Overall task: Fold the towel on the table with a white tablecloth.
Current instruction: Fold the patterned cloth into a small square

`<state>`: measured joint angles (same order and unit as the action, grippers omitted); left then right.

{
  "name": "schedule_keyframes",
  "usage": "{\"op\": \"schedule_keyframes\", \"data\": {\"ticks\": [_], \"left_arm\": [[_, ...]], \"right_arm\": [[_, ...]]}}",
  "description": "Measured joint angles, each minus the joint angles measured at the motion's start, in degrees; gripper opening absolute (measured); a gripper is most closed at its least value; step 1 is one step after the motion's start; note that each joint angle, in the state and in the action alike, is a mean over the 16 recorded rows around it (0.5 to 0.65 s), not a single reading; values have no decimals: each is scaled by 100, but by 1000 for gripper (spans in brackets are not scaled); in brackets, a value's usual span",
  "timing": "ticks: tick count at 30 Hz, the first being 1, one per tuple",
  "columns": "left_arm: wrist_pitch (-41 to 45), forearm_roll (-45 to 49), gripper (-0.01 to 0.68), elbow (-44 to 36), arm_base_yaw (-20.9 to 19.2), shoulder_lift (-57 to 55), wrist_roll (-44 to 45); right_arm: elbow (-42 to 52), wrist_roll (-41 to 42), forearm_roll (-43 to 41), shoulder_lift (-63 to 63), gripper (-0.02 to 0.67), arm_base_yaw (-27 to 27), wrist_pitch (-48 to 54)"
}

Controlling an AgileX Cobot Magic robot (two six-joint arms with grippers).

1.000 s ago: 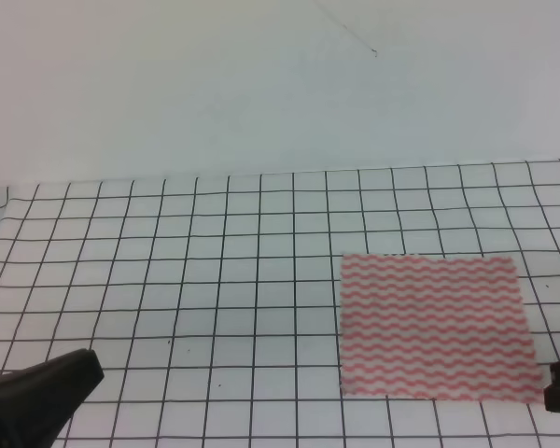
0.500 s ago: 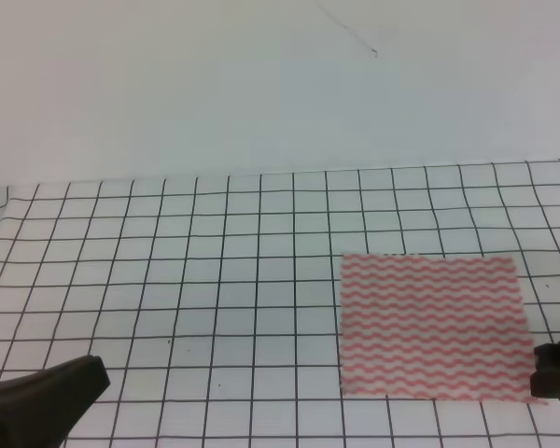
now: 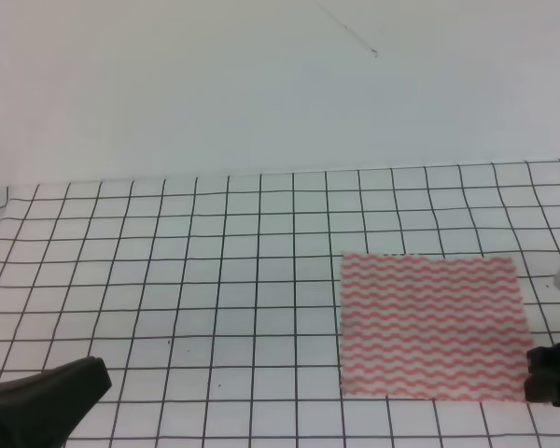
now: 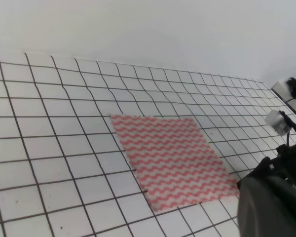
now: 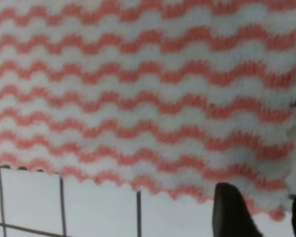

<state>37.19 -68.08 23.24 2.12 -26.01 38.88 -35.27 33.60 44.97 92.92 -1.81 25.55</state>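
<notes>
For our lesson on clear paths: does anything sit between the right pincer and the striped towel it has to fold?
Nothing visible does. The right pincer is at the near right corner of the towel, which lies flat on the gridded tablecloth. In the right wrist view its dark fingertips are right at the towel's edge.
</notes>
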Motion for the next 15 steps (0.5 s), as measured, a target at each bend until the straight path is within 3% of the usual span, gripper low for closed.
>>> {"op": "schedule_keyframes", "data": {"ticks": [15], "left_arm": [[0, 0, -1, 0, 10, 0, 20]], "right_arm": [[-127, 182, 377, 160, 219, 0, -56]]}}
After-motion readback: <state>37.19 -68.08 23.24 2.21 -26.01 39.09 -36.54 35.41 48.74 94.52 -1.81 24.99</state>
